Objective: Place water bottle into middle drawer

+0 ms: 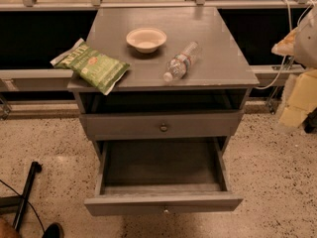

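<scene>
Gripper (pixel 297 95) at the right edge, water bottle (pixel 181 62) lying on the cabinet top (pixel 218 29), middle drawer (pixel 163 202) pulled out.

Only a pale, blurred shape of the gripper shows, beside the cabinet's right side and well apart from the bottle; it is open. The bottle lies on its side toward the near right of the top, white cap pointing near-left, close to the near edge. A white bowl (pixel 146 38) sits just left and farther back, apart from the bottle. A green chip bag (pixel 94 66) lies at the near left corner, overhanging the edge. Of the 2 knobbed drawers, the upper drawer (pixel 124 125) is shut; the lower 1 stands open toward the near side, its gray floor showing, directly below the bottle's side of the top.
</scene>
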Robot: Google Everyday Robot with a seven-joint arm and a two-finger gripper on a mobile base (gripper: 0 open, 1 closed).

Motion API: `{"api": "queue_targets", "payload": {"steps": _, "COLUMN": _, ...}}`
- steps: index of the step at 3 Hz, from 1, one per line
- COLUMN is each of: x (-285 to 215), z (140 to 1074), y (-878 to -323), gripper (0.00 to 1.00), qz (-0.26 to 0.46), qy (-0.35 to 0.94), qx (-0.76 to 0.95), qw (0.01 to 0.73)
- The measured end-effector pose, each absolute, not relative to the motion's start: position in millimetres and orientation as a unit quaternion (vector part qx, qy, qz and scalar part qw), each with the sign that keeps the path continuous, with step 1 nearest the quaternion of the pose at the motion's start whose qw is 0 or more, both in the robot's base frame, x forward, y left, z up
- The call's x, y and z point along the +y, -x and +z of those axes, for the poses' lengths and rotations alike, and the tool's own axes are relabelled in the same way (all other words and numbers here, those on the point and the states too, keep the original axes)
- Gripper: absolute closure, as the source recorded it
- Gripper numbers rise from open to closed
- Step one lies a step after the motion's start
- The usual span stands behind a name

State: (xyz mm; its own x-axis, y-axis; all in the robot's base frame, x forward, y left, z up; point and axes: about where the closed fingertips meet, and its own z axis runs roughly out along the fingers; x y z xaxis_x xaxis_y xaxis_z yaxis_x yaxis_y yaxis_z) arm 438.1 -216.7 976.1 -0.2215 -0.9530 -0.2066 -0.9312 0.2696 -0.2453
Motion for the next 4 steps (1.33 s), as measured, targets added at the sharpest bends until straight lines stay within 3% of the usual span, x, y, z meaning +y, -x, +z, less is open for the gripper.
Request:
{"api": "queue_targets", "payload": {"steps": 2, "x": -205, "z": 955, "y": -481, "gripper": 0.00, "qz": -0.046, "qy": 0.627, "qx": 0.757, "qw": 0.179}}
{"api": "queue_targets", "payload": {"steps": 3, "x": -159, "z": 934, "y": -553, "gripper": 0.00, "qz": -0.015, "qy": 0.706, "qx": 0.677, "qw": 0.207}}
{"api": "queue_targets", "payload": {"steps": 4, "x": -164, "z": 939, "y": -552, "gripper": 0.00, "qz": -0.023, "qy": 0.711, "qx": 0.670, "qw": 0.211}}
